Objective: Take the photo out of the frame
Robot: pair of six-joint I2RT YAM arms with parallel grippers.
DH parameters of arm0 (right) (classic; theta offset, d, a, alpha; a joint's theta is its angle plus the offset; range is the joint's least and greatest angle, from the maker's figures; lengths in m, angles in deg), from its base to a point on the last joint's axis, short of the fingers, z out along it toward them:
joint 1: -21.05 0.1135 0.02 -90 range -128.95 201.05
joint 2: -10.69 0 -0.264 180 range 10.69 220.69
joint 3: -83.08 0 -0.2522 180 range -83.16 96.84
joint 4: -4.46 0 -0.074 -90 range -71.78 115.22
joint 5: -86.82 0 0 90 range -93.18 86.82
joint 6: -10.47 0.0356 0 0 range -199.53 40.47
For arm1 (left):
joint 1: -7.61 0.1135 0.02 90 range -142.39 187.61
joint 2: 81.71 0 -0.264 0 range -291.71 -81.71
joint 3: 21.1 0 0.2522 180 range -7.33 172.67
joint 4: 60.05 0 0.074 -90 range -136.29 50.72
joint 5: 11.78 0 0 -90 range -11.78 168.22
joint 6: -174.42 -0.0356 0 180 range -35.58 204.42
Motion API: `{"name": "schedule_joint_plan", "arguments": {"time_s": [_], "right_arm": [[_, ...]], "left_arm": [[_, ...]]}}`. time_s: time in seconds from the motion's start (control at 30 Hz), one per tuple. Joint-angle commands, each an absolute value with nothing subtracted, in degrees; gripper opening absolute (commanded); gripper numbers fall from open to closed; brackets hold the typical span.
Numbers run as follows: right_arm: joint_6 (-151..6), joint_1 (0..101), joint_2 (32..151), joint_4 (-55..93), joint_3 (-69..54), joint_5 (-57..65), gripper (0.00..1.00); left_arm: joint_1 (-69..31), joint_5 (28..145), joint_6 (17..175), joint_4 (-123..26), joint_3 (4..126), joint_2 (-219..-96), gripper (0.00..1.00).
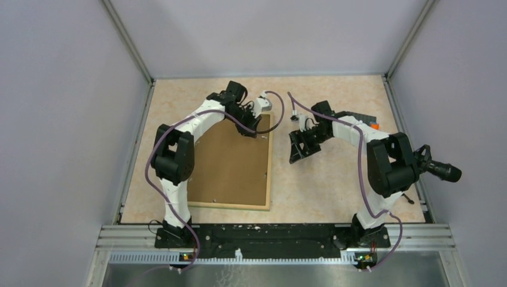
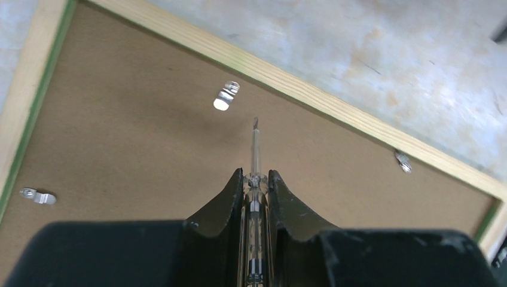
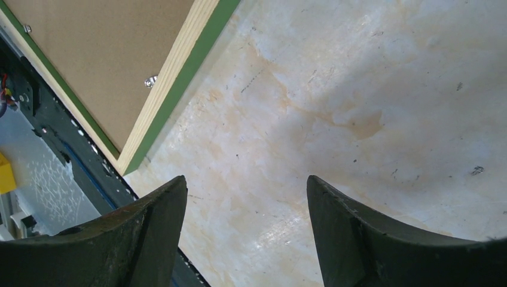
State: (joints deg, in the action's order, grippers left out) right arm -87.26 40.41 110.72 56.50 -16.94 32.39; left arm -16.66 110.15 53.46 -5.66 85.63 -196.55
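Top external view has the large rectangular picture frame [image 1: 236, 161] lying flat on the left half of the pale marbled counter [image 1: 323, 179], back side up, beneath the left arm. Its brown fibreboard back fills nearly all of it, edged by a rim of light wood with a thin green strip along the outer side. The picture side faces down and cannot be seen.

From the left wrist, small shiny metal clips sit on the board near the rim: one at the far side [image 2: 226, 95], one at the left [image 2: 37, 195] and one at the right [image 2: 403, 161]. The left gripper [image 2: 256, 176] hangs over the far part of the board with its jaws drawn narrow around a thin clear-handled tool with a slim metal shaft [image 2: 255, 143]. The shaft points at the far rim and its dark tip ends just short of the far clip. Whether the tip touches the board, I cannot tell.

The right gripper [image 3: 245, 185] is spread wide and holds nothing. It is over bare counter, off the frame's right edge.
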Motion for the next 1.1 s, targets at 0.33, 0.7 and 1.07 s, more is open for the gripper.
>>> {"name": "schedule_joint_plan", "arguments": {"time_s": [0.33, 0.7, 1.07], "right_arm": [[-86.65, 39.61, 111.02, 55.03, -15.16, 31.65, 0.72], [-86.65, 39.43, 109.11, 54.79, -17.15, 30.38, 0.73], [-86.52, 39.37, 107.74, 54.45, -18.15, 29.44, 0.73]], "left_arm": [[-20.51, 121.24, 33.67, 8.47, 70.76, -179.64, 0.00], [-27.47, 118.52, 37.71, 4.09, 66.06, -179.04, 0.00], [-28.68, 114.70, 42.00, -0.24, 67.19, -181.60, 0.00]]}}
